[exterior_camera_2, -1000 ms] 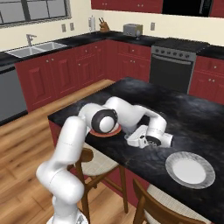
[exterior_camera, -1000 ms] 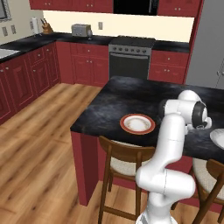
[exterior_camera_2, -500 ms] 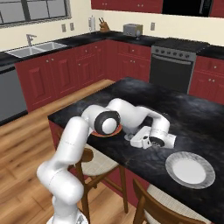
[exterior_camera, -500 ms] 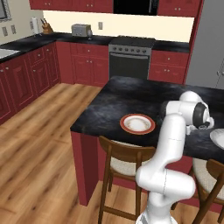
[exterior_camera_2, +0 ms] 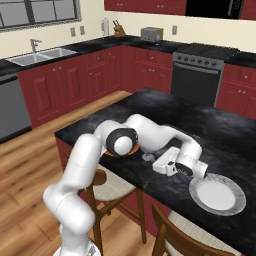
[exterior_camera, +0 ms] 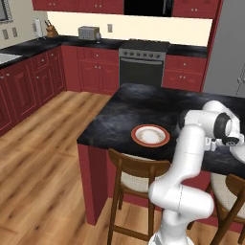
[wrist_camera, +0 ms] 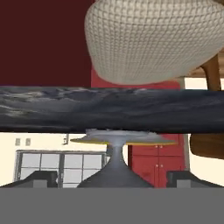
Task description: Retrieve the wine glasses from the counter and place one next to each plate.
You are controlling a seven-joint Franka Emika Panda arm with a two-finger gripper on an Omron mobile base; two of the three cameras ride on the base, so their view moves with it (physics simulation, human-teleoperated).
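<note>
Gripper (wrist_camera: 112, 180) gapes wide, holding nothing; a glass (wrist_camera: 114, 164) stands between its tips, probably light, slick, fragile, best taken by the stem.

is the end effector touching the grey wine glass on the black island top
Apart. The hand view shows the grey translucent wine glass between the open end effector's fingers, clear gaps either side.

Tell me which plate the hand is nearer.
The plain white plate; the gripper lies beside it. The orange-rimmed plate sits farther along the island.
</note>
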